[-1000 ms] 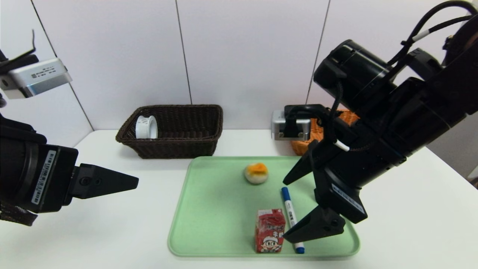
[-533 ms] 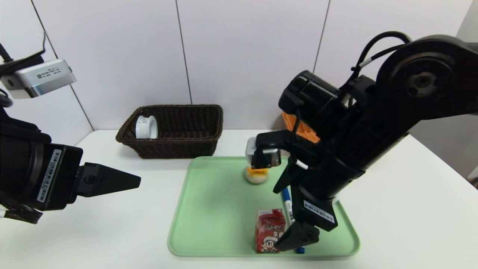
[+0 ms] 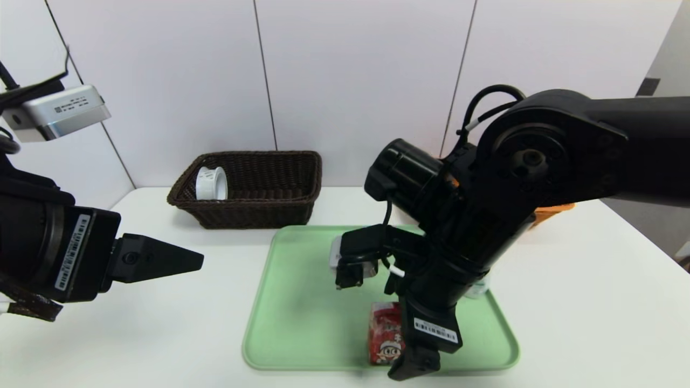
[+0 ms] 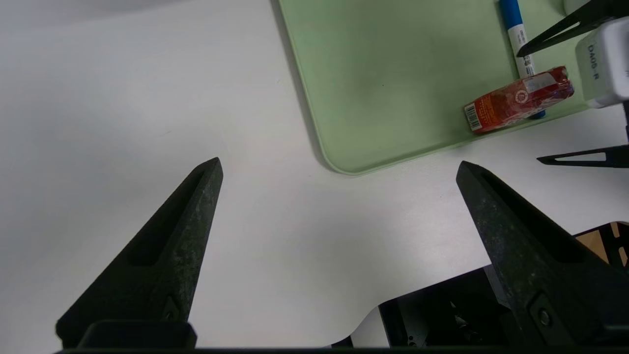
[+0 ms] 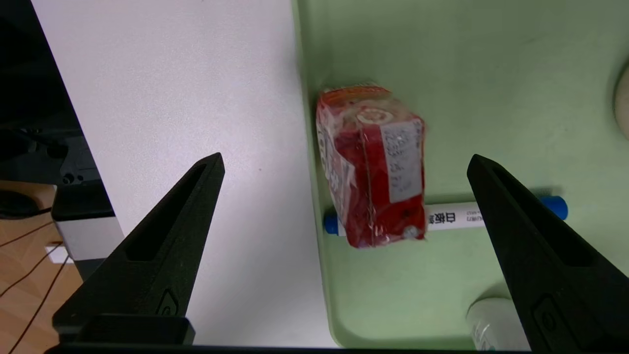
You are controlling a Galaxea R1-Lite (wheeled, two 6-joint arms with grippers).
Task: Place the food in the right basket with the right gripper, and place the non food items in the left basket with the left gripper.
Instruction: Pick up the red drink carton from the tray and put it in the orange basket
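Note:
The red drink carton (image 3: 384, 335) stands at the near edge of the green tray (image 3: 302, 302). My right gripper (image 5: 344, 157) hangs open just above the carton (image 5: 373, 167), one finger on each side, touching nothing. The white marker with blue cap (image 5: 454, 216) lies just right of the carton. A white bottle (image 5: 496, 324) stands near one finger. Only an edge of the bun (image 5: 623, 98) shows. The white tape roll (image 3: 211, 183) sits in the dark brown left basket (image 3: 269, 210). The right arm hides most of the orange right basket (image 3: 550, 213). My left gripper (image 4: 338, 163) is open over bare table, left of the tray.
The tray (image 4: 393, 73) lies in the middle of the white table (image 3: 593, 302). Both baskets stand at the back against the wall panels. The right arm spans the tray's right half. The table's near edge runs close below the left gripper.
The right arm has swung down and towards the tray's near edge, from beside the marker to over the carton, now hiding the bun and marker in the head view. The left arm has barely moved.

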